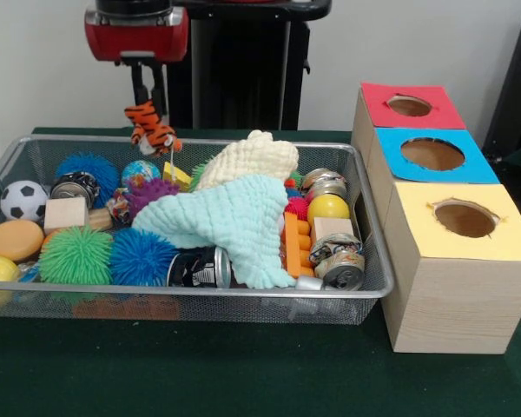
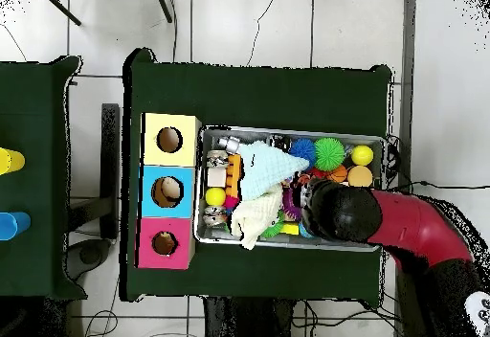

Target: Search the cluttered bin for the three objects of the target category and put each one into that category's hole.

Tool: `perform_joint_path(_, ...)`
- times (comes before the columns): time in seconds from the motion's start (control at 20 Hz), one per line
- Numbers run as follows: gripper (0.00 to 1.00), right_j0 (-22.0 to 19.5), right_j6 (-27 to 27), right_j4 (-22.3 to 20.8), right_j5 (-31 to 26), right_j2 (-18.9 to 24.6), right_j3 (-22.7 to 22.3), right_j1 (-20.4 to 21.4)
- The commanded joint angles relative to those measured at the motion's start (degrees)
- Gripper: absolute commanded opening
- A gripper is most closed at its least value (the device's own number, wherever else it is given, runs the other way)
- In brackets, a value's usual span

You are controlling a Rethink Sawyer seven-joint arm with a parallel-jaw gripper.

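Observation:
My gripper (image 1: 149,104) hangs above the far left part of the silver wire-mesh bin (image 1: 375,228) and is shut on a small orange and black striped plush tiger (image 1: 152,129), held just above the bin's rim. The round hole in the red top panel (image 1: 409,105) of the wooden box lies far to the right in the front view. In the overhead view the arm's head (image 2: 337,211) hides the gripper and the tiger over the bin (image 2: 287,130), and the red-topped hole (image 2: 165,243) shows at the left. No duck or monkey plush shows.
A mint cloth (image 1: 230,221) and a cream cloth (image 1: 250,158) cover the bin's middle. Around them lie spiky balls (image 1: 76,254), drink cans (image 1: 200,268), a soccer ball (image 1: 23,200) and blocks. The blue-topped hole (image 1: 432,154) and yellow-topped hole (image 1: 464,217) lie nearer the camera.

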State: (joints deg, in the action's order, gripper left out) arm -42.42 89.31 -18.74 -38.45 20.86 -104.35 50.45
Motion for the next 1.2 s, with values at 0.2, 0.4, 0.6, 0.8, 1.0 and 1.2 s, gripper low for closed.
perform_joint_path(0.2,0.00,5.6,10.7,5.7,-7.8,-4.2,-7.2,6.3)
perform_joint_path(0.4,0.00,9.7,14.3,7.2,-5.7,-6.2,-8.4,6.4)
perform_joint_path(0.6,0.00,13.8,16.8,8.3,-3.2,-8.5,-8.5,4.8)
perform_joint_path(0.8,0.00,19.8,20.9,8.8,0.9,-11.4,-7.7,1.3)
perform_joint_path(1.0,0.00,26.0,25.6,10.6,4.0,-14.1,-6.0,-2.5)
perform_joint_path(1.2,0.00,30.2,27.9,12.8,3.7,-15.6,-3.9,-4.0)
